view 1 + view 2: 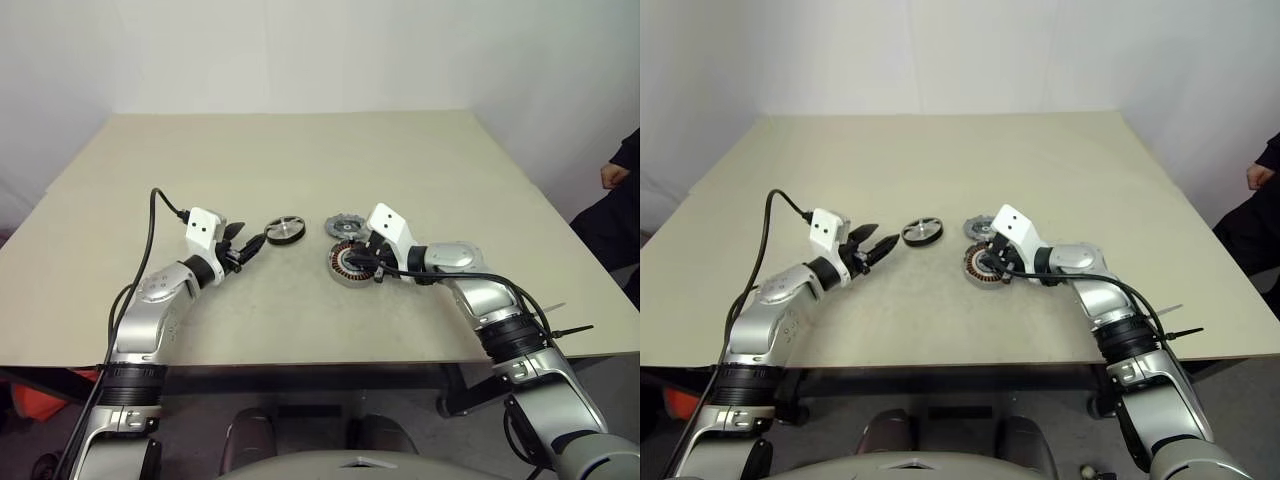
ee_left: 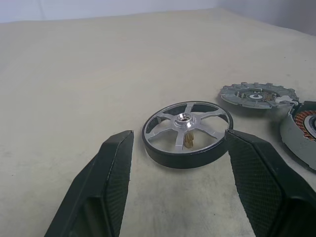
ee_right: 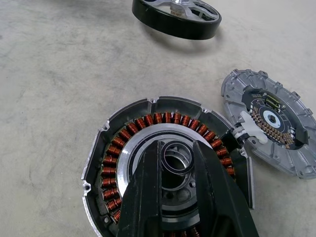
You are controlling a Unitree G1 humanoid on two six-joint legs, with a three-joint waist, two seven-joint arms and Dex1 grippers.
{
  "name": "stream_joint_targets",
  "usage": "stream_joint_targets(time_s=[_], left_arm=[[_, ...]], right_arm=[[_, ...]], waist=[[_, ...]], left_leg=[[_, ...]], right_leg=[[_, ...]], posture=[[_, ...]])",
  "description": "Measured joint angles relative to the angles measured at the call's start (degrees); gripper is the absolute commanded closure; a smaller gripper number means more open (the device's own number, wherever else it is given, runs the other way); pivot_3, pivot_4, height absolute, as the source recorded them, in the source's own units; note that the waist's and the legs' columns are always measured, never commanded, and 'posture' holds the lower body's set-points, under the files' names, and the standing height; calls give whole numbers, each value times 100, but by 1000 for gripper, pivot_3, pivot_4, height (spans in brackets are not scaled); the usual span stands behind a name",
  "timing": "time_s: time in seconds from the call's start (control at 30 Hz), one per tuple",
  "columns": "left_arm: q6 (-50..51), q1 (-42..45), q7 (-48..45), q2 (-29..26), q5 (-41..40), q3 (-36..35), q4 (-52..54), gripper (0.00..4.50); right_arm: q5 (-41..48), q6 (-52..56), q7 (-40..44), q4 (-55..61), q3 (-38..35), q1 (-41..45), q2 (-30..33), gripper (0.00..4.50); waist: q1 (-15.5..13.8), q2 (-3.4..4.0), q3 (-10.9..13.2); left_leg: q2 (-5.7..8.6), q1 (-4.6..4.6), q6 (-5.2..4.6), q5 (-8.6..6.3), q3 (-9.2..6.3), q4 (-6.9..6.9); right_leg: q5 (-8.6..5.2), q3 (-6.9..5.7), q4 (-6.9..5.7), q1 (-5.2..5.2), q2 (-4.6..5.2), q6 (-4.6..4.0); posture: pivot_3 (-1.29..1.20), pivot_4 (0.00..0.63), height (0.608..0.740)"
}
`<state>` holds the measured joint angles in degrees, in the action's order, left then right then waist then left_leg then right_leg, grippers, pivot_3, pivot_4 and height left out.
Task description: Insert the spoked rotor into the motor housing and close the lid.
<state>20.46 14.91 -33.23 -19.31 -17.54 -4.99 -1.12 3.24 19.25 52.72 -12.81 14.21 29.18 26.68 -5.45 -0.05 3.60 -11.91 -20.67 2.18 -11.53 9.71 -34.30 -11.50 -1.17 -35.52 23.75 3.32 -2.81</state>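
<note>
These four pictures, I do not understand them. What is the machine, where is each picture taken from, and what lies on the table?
It is a humanoid robot with two arms, each ending in a two-fingered claw. The two wide pictures come from cameras on its head, looking down over a beige table. The other two come from cameras on each wrist.

Three motor parts lie on the table: the spoked rotor, the motor housing with copper windings, and the lid.

The left claw is open, its fingers on either side of the rotor, not yet gripping it. The right claw reaches into the housing's centre, its fingers closed on a small ring there.
</note>
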Motion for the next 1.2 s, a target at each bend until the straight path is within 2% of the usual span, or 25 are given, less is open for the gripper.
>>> stream_joint_targets(time_s=[0.07,1.0,1.2], left_arm=[[0,0,0,0,0,1,0,1374],[-60,0,-2,-99,40,16,-89,1374],[-69,1,-2,-105,78,16,-101,1374]], right_arm=[[0,0,0,0,-1,0,0,3889],[82,186,203,388,-58,-245,175,3889],[89,140,181,387,-89,-247,175,1947]], waist=[[0,0,0],[-1,-1,-1],[-1,-1,-1]], left_leg=[[0,0,0,0,0,0],[0,5,-2,-1,0,1],[-1,10,-2,-1,0,2]], right_leg=[[0,0,0,0,0,0],[-2,-2,3,-7,0,4],[-2,-2,3,-12,0,4]], posture=[[0,0,740],[0,0,740],[0,0,740]])
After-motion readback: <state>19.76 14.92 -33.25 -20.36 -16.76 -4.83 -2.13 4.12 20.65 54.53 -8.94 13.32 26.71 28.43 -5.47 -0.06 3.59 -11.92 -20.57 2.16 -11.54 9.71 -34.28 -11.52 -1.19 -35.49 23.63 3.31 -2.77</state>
